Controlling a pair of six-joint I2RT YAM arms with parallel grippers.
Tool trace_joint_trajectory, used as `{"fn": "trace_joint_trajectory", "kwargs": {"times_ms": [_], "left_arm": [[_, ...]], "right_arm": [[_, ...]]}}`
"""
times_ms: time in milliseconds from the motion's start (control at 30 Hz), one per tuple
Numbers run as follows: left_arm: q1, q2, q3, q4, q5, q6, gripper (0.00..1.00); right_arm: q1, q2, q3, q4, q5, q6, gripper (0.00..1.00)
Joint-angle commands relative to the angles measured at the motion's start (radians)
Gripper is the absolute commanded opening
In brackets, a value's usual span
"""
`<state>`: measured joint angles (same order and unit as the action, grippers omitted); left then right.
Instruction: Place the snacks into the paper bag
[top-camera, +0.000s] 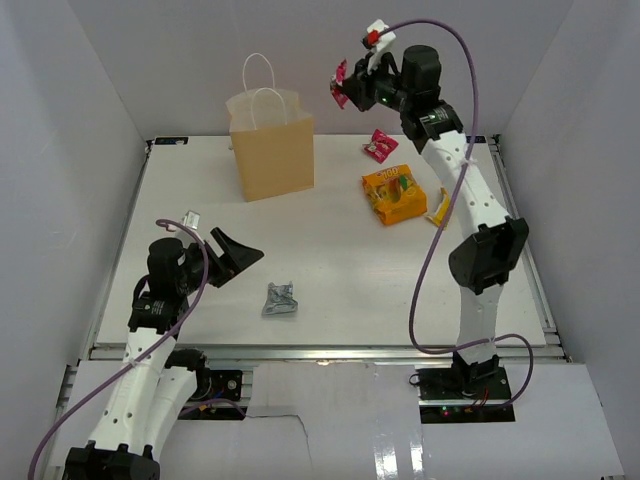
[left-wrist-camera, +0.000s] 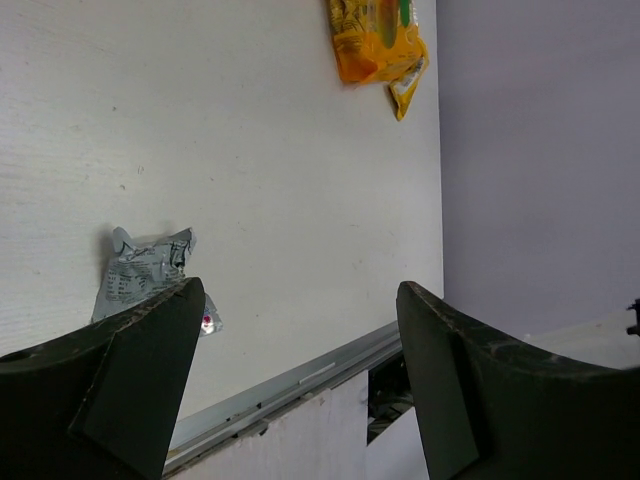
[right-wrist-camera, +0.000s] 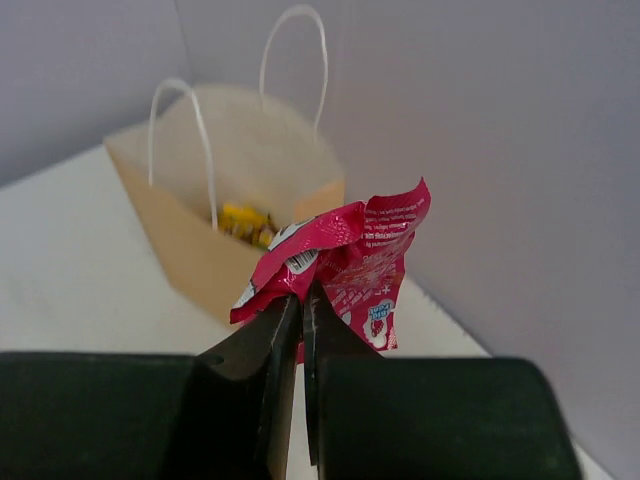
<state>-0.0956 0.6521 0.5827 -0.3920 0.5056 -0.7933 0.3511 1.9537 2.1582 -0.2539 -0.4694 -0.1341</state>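
From the overhead camera, I am watching the right gripper holding high above the far side of the table, its jaws pressed together on a pink-red packet. It is hanging in the air just right of the paper bag, which is standing upright near the far edge with its two white handles sticking up. A second pink-red packet is lying on the table beneath the raised arm. The orange-yellow bag is resting nearer to me, with a yellow wrapper touching its right side. The left gripper is hovering low on the left with its jaws spread wide and nothing between them. A silver wrapper is lying just to its right.

Through the left wrist camera, I am looking past the two dark fingers, standing well apart. The silver wrapper is lying crumpled on the table just beyond the left finger. The orange-yellow bag is showing at the top edge, well away.

Through the right wrist camera, I am seeing the fingers clamping the pink-red packet by its lower edge. The paper bag is standing open beyond it, slightly blurred, and something yellow is lying inside it.
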Motion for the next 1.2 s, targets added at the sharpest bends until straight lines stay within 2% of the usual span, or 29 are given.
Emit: {"fn": "trace_joint_trajectory", "kwargs": {"times_ms": [0,100,300,533,800,1067,1167], "left_arm": [[-0.001,-0.029,-0.017,0.013,0.036,-0.032,0.88],[-0.003,-0.051,-0.030,0.012,0.036,-0.049,0.88],[-0.003,-0.088,-0.061,0.002,0.050,-0.089,0.88],[-0.003,-0.121,-0.073,-0.021,0.056,-0.107,0.88],[-0.003,-0.115,-0.080,-0.027,0.073,-0.115,0.88],[-0.003,-0.085,-0.092,-0.027,0.082,-0.126,0.88],[-0.003,-0.071,-0.090,-0.027,0.085,-0.124,0.89]], "right_arm": [[0.063,0.145,0.204,0.178,0.158,0.159,0.08],[0.110,0.200,0.180,0.427,0.218,0.165,0.08],[0.178,0.341,0.269,0.663,0.357,0.159,0.08],[0.213,0.386,0.223,0.708,0.347,0.172,0.08],[0.226,0.409,0.180,0.717,0.224,0.191,0.08],[0.226,0.419,0.170,0.696,0.164,0.186,0.21],[0.224,0.413,0.167,0.683,0.163,0.182,0.41]]}}
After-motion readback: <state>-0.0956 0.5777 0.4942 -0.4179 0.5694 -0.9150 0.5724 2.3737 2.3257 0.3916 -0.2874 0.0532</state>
